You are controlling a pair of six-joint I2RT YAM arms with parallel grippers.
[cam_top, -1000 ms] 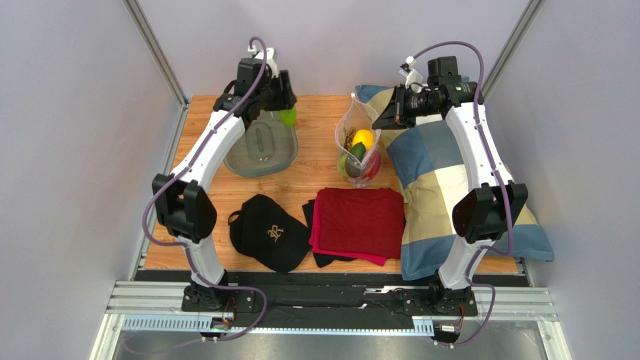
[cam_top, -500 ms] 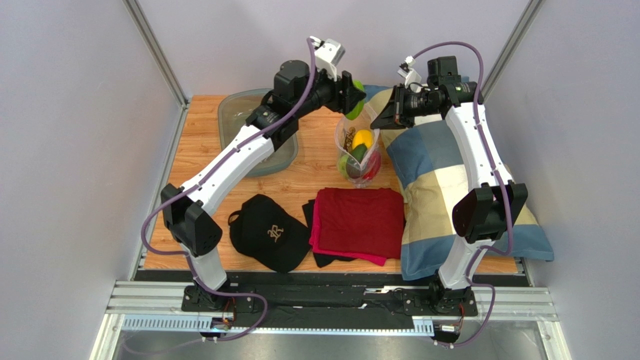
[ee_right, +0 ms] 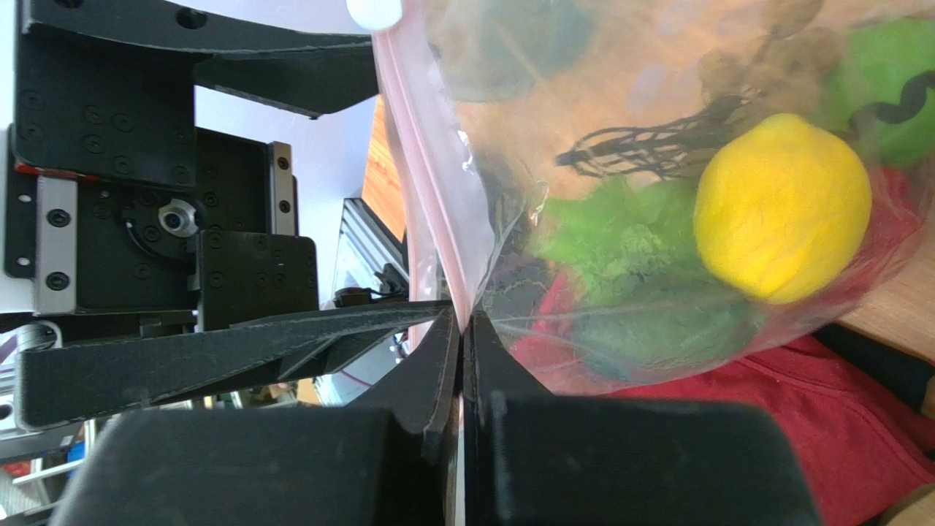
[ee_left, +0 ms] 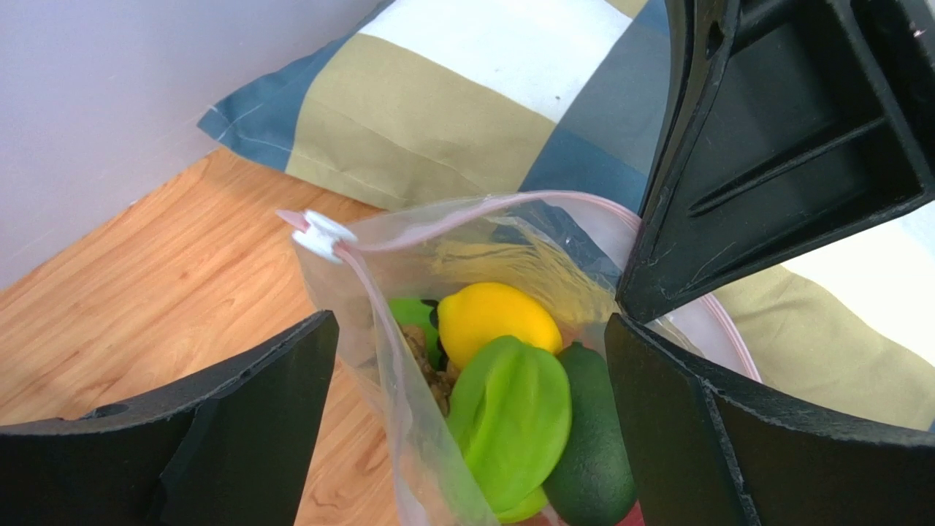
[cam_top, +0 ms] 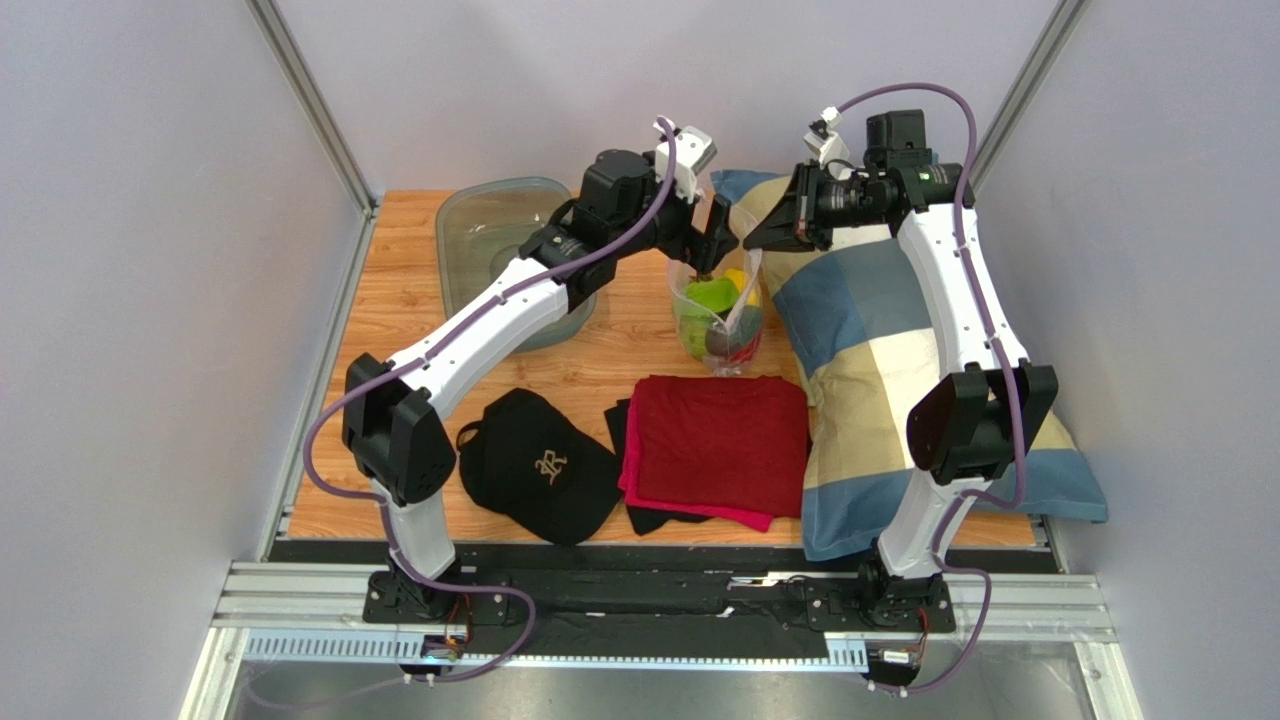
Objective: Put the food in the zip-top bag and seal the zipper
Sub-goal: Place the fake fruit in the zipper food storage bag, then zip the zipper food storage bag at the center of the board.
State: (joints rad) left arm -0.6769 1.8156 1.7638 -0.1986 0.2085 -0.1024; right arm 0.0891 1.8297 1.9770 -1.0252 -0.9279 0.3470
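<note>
Operator: Since half a second back my left arm has swung across over the zip-top bag [cam_top: 718, 312], and the green piece it carried is out of the left hand [ee_left: 470, 320]; its fingers now stand spread wide, holding nothing, either side of the bag's mouth.

Desk: Where did the piece land?

Operator: Inside; I see the star fruit [ee_left: 510, 422] on top of the pile, touching the lemon [ee_left: 496, 316] and the dark green piece [ee_left: 593, 466]; the grape bunch [ee_left: 428, 370] and a green apple [ee_left: 408, 316] sit behind them.

Desk: And the other side?

Operator: My right hand [ee_right: 461, 320] is pinched fully closed on the bag's rim, right at the zipper [ee_left: 472, 206]; the mouth gapes, the strip unsealed, its white slider [ee_left: 318, 232] at the end away from that hand.

Desk: Anything crowding you?

Operator: Plenty; the bag stands on the tabletop [cam_top: 398, 293] between the tray [cam_top: 478, 225] and the plaid pillow [cam_top: 887, 353], just beside the pillow; the red cloth [cam_top: 721, 443] lies just in front of it over a black cloth [cam_top: 618, 428], with the black cap [cam_top: 538, 462] to their left; the right hand's black body fills the upper right of my left wrist view, so I cannot see that side of the rim.
</note>
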